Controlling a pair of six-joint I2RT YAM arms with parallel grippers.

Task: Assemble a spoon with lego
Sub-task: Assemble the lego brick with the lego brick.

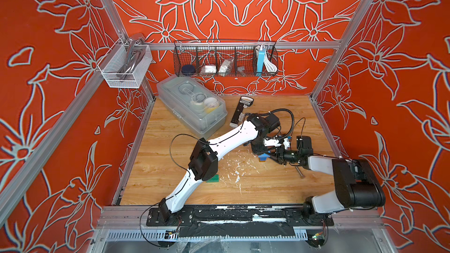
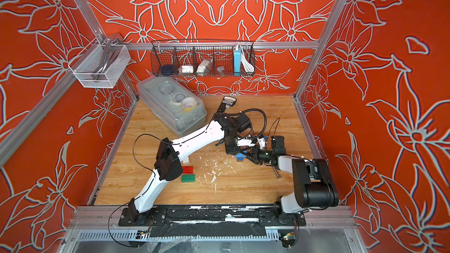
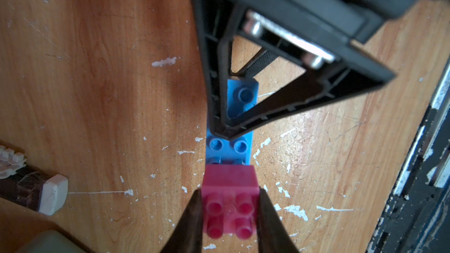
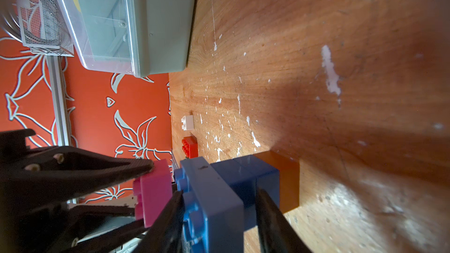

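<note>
since the left gripper (image 3: 230, 192) grips the pink brick (image 3: 230, 177) just above one end of the light blue brick (image 3: 229, 154), atop the stem (image 4: 253, 176) standing upright on the table (image 4: 316, 69) between the right gripper's open fingers, square it to that brick and press straight down, gently.

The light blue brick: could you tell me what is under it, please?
Darker blue bricks, then a brown brick lowest. The right claw covers part of them.
</note>
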